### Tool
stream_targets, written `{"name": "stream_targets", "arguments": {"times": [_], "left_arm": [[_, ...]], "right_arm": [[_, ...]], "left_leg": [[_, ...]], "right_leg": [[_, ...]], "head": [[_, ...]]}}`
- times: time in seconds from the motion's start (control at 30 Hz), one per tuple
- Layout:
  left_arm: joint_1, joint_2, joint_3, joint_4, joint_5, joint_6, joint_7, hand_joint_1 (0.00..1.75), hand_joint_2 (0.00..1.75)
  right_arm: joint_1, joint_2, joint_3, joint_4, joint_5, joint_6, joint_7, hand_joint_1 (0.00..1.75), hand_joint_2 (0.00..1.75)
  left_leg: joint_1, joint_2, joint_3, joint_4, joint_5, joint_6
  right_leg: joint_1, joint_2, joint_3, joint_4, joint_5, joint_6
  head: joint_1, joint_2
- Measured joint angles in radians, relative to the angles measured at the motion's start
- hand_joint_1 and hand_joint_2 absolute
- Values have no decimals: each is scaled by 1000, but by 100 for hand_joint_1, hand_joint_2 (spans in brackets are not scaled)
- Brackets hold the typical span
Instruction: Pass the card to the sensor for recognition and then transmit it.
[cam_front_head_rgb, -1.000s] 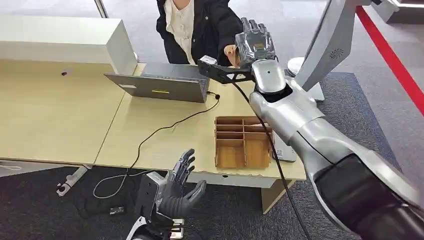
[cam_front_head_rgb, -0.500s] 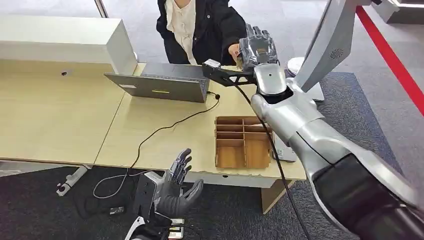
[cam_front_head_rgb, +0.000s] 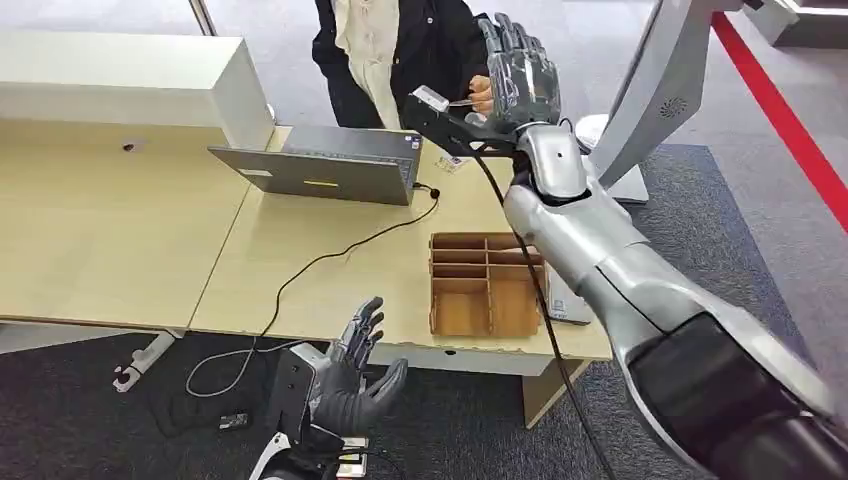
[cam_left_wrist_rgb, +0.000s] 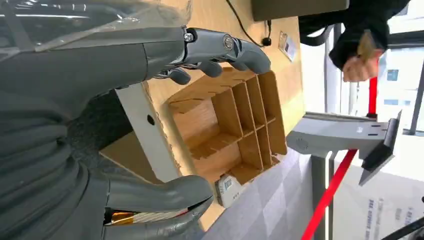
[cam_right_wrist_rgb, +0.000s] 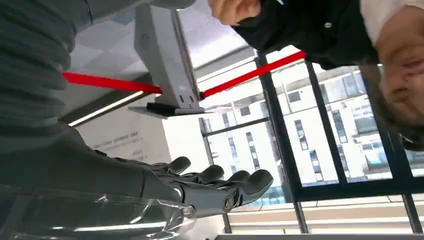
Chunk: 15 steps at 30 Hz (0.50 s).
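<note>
Right hand (cam_front_head_rgb: 520, 75) raised high at 1 o'clock beyond the desk (cam_front_head_rgb: 120, 250), fingers straight and apart, holding nothing; up and farther out than a second ago. Card (cam_front_head_rgb: 462, 101) pinched edge-on in the person's hand (cam_front_head_rgb: 482, 96), just beside the palm. Left hand (cam_front_head_rgb: 355, 375) low at 7 o'clock below the desk edge, fingers spread, empty, unchanged.

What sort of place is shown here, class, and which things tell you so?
Probably an office reception or entrance lobby: a long wooden desk with a laptop, a person standing behind it, and tall windows facing other buildings.
</note>
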<state>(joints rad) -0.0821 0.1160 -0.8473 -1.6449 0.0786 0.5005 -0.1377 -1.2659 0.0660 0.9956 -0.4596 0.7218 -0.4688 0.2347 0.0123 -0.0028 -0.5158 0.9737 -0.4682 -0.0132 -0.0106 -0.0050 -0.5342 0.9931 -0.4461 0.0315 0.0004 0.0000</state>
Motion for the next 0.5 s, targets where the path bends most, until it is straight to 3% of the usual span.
{"name": "stream_targets", "arguments": {"times": [0.17,0.23,0.5], "left_arm": [[5,3,0,-1,-10,22,1,0,175],[10,6,0,-7,-16,35,5,0,175],[31,24,0,-34,-50,93,18,0,175]], "right_arm": [[108,-32,-57,-157,-208,-92,-81,0,175],[179,-58,-84,-262,-264,-127,-84,0,175],[512,-160,-183,-731,-233,-208,-119,0,175]], "left_leg": [[0,0,1,0,0,0],[0,0,1,0,0,0],[0,-1,1,0,0,0]], "right_leg": [[0,0,1,0,0,0],[1,0,1,0,0,0],[0,0,1,0,-1,0]], "head": [[0,0],[0,0],[0,0]]}}
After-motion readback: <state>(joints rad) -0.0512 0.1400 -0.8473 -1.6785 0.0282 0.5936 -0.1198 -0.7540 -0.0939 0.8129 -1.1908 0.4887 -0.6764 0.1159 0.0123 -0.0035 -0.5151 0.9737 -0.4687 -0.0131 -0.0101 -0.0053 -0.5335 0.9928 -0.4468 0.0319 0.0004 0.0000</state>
